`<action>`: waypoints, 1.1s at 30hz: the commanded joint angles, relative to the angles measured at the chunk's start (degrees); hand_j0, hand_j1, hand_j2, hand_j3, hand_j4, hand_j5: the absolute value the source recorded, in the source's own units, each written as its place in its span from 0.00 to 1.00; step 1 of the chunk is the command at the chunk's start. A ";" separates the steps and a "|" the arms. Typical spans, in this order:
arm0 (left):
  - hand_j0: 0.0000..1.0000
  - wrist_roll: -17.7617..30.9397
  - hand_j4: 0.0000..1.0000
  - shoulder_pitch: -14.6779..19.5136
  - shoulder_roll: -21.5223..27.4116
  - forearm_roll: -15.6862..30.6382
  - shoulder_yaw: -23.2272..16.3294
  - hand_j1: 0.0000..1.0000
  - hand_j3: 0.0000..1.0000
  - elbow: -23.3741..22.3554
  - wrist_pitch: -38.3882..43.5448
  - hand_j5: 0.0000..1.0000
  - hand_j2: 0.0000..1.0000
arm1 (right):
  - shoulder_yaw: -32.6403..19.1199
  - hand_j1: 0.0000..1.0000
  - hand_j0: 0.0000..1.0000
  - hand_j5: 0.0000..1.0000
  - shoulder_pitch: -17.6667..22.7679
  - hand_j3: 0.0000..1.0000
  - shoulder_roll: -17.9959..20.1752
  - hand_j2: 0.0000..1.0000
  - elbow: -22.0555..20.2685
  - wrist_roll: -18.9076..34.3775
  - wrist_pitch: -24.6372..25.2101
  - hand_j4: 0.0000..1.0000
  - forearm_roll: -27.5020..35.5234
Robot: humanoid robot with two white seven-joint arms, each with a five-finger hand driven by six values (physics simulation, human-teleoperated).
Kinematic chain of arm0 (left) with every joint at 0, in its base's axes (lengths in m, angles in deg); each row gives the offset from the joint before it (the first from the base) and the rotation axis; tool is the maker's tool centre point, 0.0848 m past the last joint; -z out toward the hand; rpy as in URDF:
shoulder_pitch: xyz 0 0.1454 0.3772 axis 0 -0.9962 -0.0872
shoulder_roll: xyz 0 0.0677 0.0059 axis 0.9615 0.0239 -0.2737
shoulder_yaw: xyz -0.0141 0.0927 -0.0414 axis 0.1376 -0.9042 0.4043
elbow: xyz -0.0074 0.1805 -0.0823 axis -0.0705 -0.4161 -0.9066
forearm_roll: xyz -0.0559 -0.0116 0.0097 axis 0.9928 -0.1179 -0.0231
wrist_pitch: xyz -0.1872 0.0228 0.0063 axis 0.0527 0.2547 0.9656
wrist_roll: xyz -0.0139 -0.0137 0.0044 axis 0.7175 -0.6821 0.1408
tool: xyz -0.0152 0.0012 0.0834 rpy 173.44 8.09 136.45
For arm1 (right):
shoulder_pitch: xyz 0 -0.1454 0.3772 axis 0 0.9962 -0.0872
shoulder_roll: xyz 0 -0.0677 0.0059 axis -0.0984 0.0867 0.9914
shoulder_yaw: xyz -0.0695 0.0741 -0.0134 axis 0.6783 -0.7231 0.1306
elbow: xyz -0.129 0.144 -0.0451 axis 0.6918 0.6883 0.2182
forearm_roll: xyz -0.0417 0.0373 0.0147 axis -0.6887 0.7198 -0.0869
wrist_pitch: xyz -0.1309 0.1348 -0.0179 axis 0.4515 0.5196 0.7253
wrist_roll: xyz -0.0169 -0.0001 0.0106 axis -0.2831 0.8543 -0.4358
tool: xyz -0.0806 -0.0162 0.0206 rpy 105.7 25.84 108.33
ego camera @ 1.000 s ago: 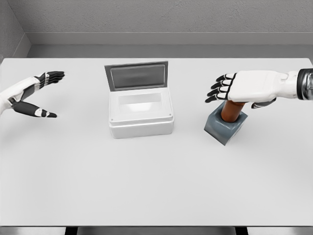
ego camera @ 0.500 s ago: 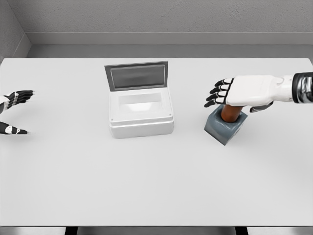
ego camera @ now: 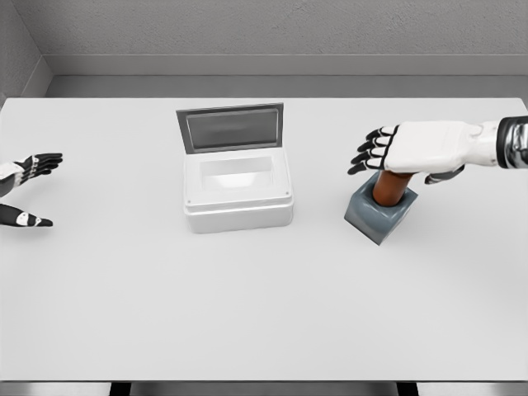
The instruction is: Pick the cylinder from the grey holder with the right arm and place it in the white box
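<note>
While the brown cylinder [ego camera: 388, 187] stands upright in the grey holder [ego camera: 379, 212] on the white counter [ego camera: 264, 313], the right hand [ego camera: 412, 149] hovers flat over its top, fingers spread and gripping nothing. Left of it sits the white box [ego camera: 238, 198], lid raised. At the far left edge the left hand [ego camera: 25, 188] hangs open.

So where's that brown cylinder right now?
In the head view the cylinder stands at the right of the table, seated in the grey holder, right of the white box and just under the right hand.
</note>
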 commanded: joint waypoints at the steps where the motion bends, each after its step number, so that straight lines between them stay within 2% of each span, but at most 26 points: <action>1: 1.00 -0.01 1.00 0.00 -0.10 0.33 0.09 1.00 1.00 0.03 0.10 1.00 1.00 | -0.03 1.00 1.00 1.00 0.00 1.00 0.06 1.00 0.08 -0.02 0.14 1.00 0.20; 20: 1.00 -0.01 1.00 -0.09 -0.36 0.24 0.01 1.00 1.00 -0.14 0.10 1.00 1.00 | 0.23 1.00 1.00 1.00 0.09 1.00 0.06 1.00 -1.85 -0.02 0.14 1.00 0.37; 22: 1.00 -0.01 1.00 -0.09 -0.36 0.24 0.01 1.00 1.00 -0.23 0.10 1.00 1.00 | 0.23 0.71 0.71 0.71 0.09 0.71 0.06 0.71 -1.85 -0.02 0.14 0.71 0.55; 23: 1.00 -0.01 1.00 -0.09 -0.36 0.24 0.01 1.00 1.00 -0.23 0.10 1.00 1.00 | 0.23 0.61 0.61 0.61 0.09 0.61 0.06 0.61 -1.76 -0.02 0.14 0.61 0.73; 24: 1.00 -0.01 1.00 -0.09 -0.36 0.24 0.01 1.00 1.00 -0.23 0.10 1.00 1.00 | 0.23 0.53 0.53 0.53 0.18 0.53 0.06 0.53 -1.85 -0.02 0.14 0.53 0.81; 27: 1.00 -0.01 1.00 -0.09 -0.36 0.24 0.01 1.00 1.00 -0.32 0.10 1.00 1.00 | 0.32 0.37 0.37 0.37 0.18 0.37 0.06 0.37 -1.76 -0.02 0.14 0.37 0.90; 29: 1.00 -0.01 1.00 -0.09 -0.36 0.24 0.01 1.00 1.00 -0.23 0.10 1.00 1.00 | 0.32 0.17 0.17 0.17 0.18 0.17 0.14 0.17 -1.76 -0.02 0.14 0.17 0.99; 33: 1.00 -0.01 1.00 -0.09 -0.36 0.24 0.01 1.00 1.00 -0.32 0.10 1.00 1.00 | 0.32 0.10 0.10 0.10 0.26 0.10 0.23 0.10 -1.76 -0.02 0.14 0.10 1.17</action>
